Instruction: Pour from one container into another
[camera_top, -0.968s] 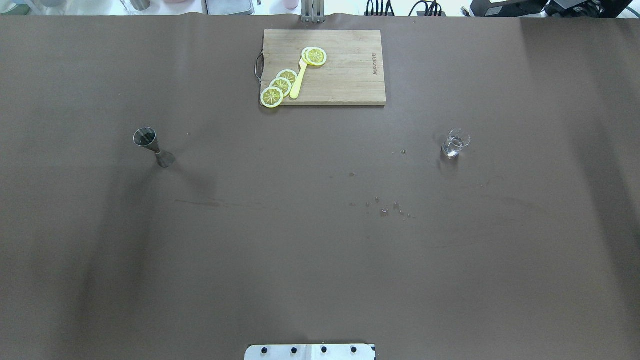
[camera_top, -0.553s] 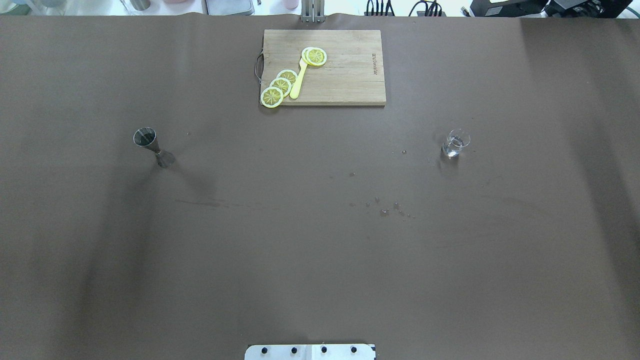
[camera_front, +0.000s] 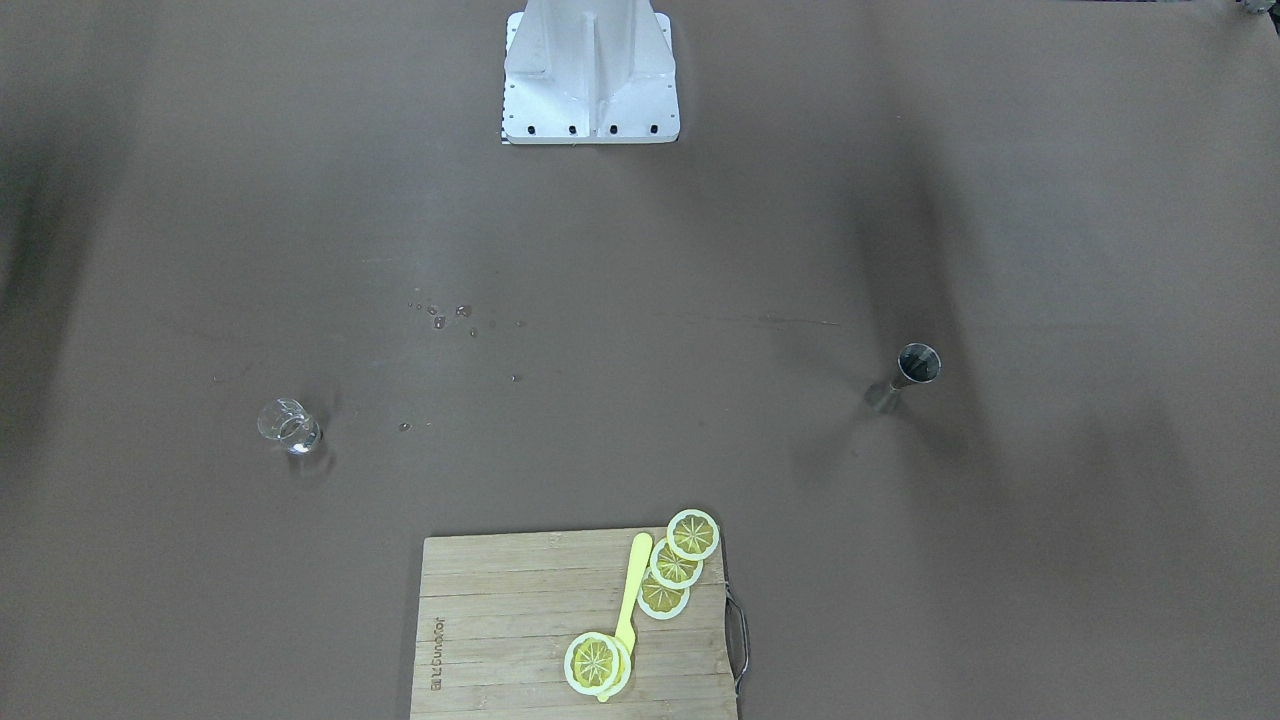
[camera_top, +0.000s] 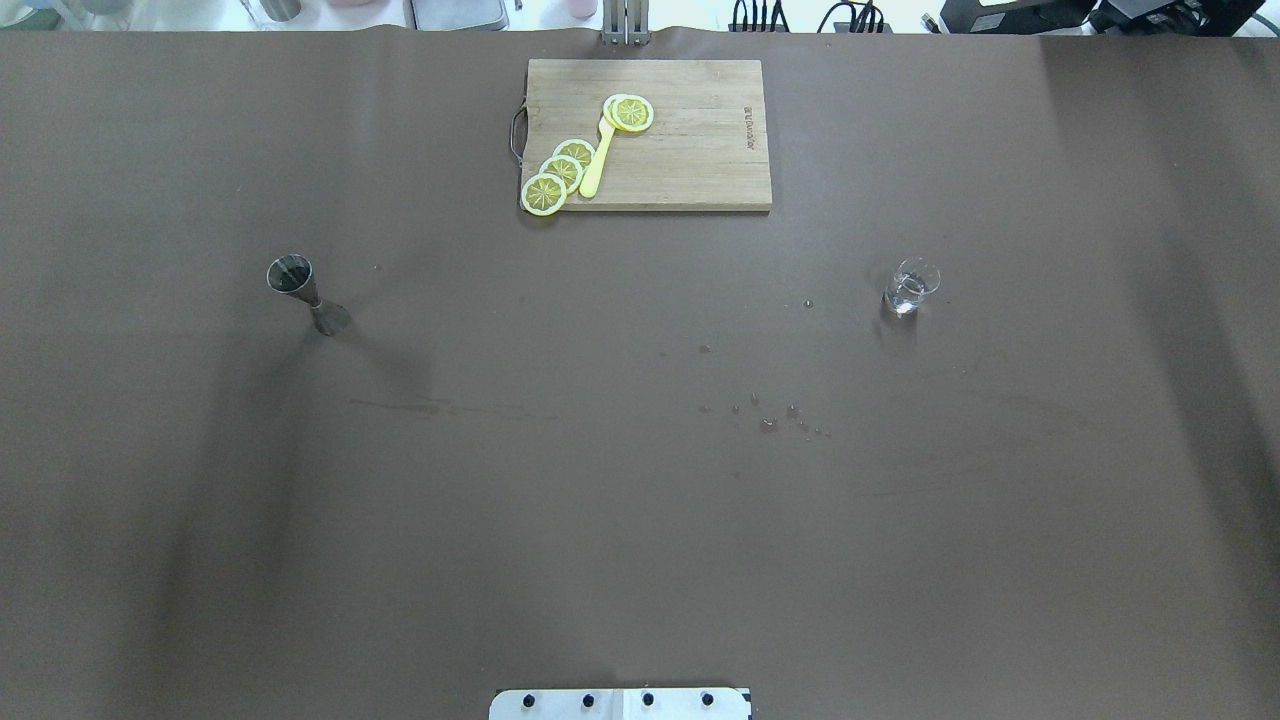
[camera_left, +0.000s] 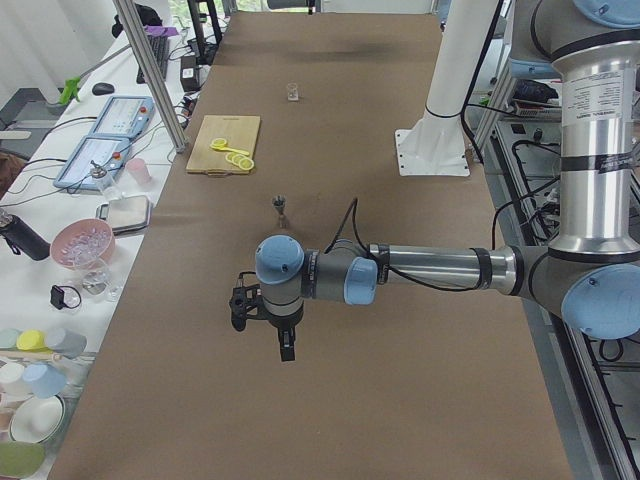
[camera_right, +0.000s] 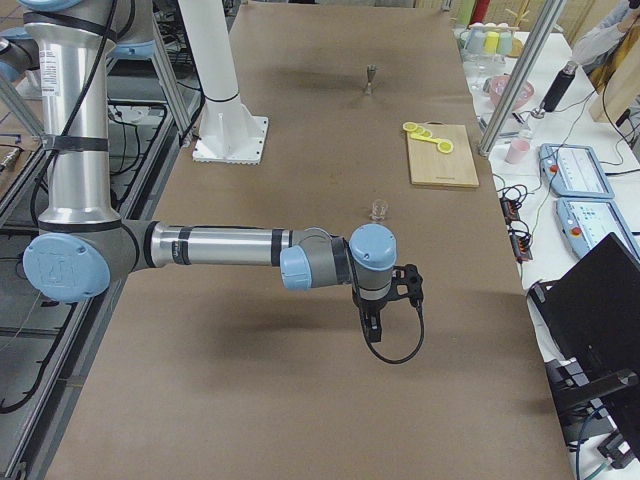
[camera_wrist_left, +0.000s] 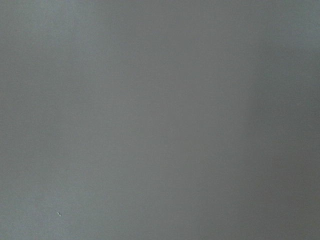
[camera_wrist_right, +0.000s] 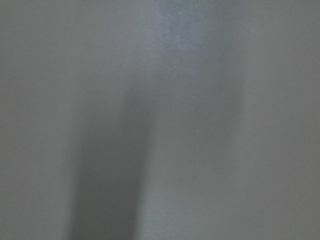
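Observation:
The small clear glass cup (camera_top: 910, 287) stands upright on the brown table, right of the middle, with a little clear liquid in it; it also shows in the front view as the glass cup (camera_front: 288, 427). The steel jigger (camera_top: 305, 293) stands upright far to the left, apart from the cup. Neither gripper shows in the overhead or front views. My left gripper (camera_left: 285, 346) hangs over bare table, nearer the camera than the jigger (camera_left: 280, 209). My right gripper (camera_right: 372, 330) hangs short of the glass cup (camera_right: 379, 209). I cannot tell whether either is open or shut. Both wrist views show only blurred table.
A wooden cutting board (camera_top: 700, 150) at the far middle carries lemon slices (camera_top: 560, 172) and a yellow knife (camera_top: 597, 165). Water droplets (camera_top: 770, 420) dot the table near the centre. The robot's base plate (camera_top: 620, 703) sits at the near edge.

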